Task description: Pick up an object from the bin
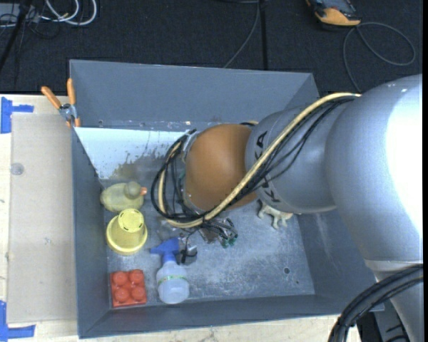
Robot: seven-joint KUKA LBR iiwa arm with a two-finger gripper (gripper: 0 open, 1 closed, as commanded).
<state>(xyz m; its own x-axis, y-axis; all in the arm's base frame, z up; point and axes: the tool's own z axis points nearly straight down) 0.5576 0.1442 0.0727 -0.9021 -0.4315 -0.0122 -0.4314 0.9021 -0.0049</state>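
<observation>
Silver arm (371, 155) low beside spray bottle (172, 283)

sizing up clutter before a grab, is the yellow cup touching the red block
Apart. The camera view shows a strip of bare grey bin floor between the yellow cup and the red block lying just below it.

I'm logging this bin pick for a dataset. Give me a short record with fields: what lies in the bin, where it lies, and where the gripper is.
container: grey metal bin
arm: enters from the right, orange cover on its wrist
gripper: low over the bin's middle, next to the spray bottle's blue top
nearest thing: clear spray bottle, lying front-left of centre
left side: yellow cup, with a pale yellow thing behind it
front-left corner: red studded block
by the arm: small whitish thing, kind unclear
grasp: cannot tell
</observation>
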